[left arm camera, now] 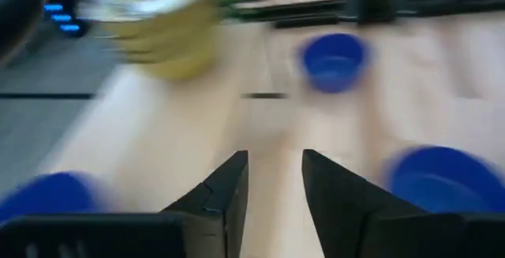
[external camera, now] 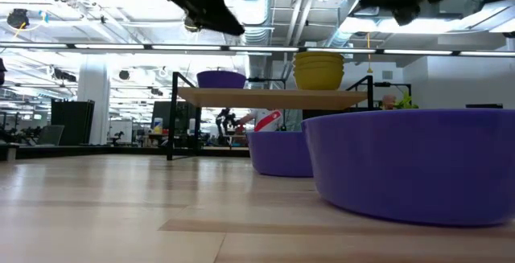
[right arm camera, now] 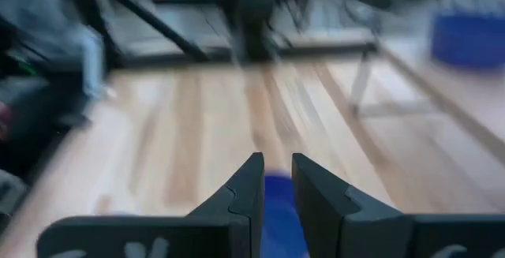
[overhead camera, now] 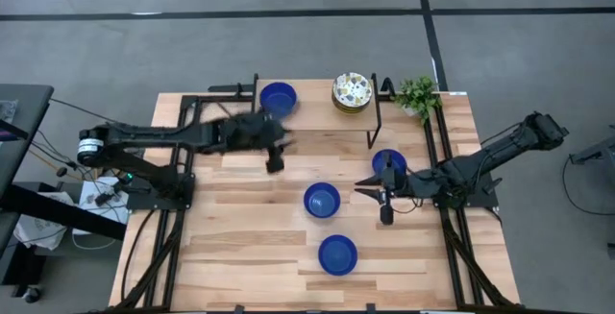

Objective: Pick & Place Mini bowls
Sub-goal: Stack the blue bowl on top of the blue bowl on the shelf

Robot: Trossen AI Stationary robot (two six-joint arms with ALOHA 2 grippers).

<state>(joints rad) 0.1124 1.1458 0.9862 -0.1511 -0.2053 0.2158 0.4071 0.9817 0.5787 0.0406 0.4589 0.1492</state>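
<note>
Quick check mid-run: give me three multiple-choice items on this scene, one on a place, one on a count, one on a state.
1. Where is the stack of patterned bowls?
A. On the raised shelf
B. At the table's centre
C. In the right gripper

2. How many blue bowls sit on the table top, off the shelf?
A. One
B. Three
C. Five

3. What state is the left gripper in?
A. Shut on a blue bowl
B. Open, empty
C. Shut on the plant

Key:
1. A: the stack of patterned bowls stands on the raised shelf, beside a blue bowl.
2. B: the blue bowls are at and, near the right gripper.
3. B: the left gripper shows a bare gap.
</note>
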